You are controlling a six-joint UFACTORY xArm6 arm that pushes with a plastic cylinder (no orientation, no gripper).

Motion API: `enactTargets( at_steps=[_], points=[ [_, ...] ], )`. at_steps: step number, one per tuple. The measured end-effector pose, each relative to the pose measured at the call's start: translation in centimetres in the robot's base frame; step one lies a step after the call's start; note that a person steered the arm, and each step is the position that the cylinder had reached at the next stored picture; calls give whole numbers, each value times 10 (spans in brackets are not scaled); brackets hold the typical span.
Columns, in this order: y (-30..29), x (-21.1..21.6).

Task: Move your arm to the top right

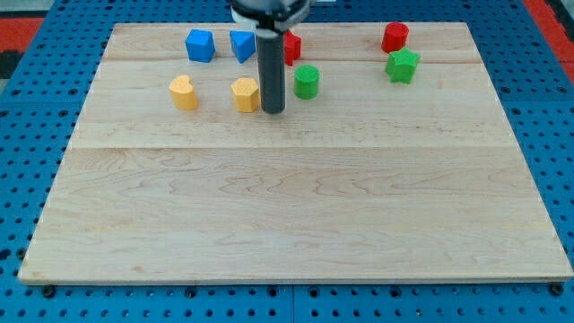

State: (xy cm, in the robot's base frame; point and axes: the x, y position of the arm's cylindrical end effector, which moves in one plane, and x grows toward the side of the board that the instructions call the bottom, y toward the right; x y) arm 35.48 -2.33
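Pale wooden worktop [287, 215], plank joints visible, set on a blue perforated base [27, 135]. The near half of the board, toward the view's bottom, carries no blocks.

Arm ends in a straight dark rod [271, 72]; no jaws on this rig, so no open or closed state to record. My tip [273, 112] rests on the worktop left of centre, in the upper part of the board, well apart from the top right corner.

Nearest row, left to right:
- yellow heart-shaped block [183, 92], well left of the tip.
- yellow hexagonal block [245, 93], just beside the tip on its left; contact cannot be judged.
- green cylindrical block [307, 82], near the tip on its right, with a gap.
- green star-shaped block [403, 65], far toward the view's right.

Far row, toward the view's top:
- blue cube [200, 45], left.
- second blue block [241, 44], angular, partly hidden by the rod.
- red block [291, 47], partly hidden behind the rod, shape unclear.
- red cylindrical block [395, 37], just above the green star, closest to the top right corner.
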Motion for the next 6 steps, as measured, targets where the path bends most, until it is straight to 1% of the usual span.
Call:
enactTargets(
  at_steps=[1, 2, 3, 4, 5, 6],
  points=[
    [0, -12],
    [9, -6],
    [36, 31],
    [153, 16],
    [270, -33],
    [259, -100]
  ],
)
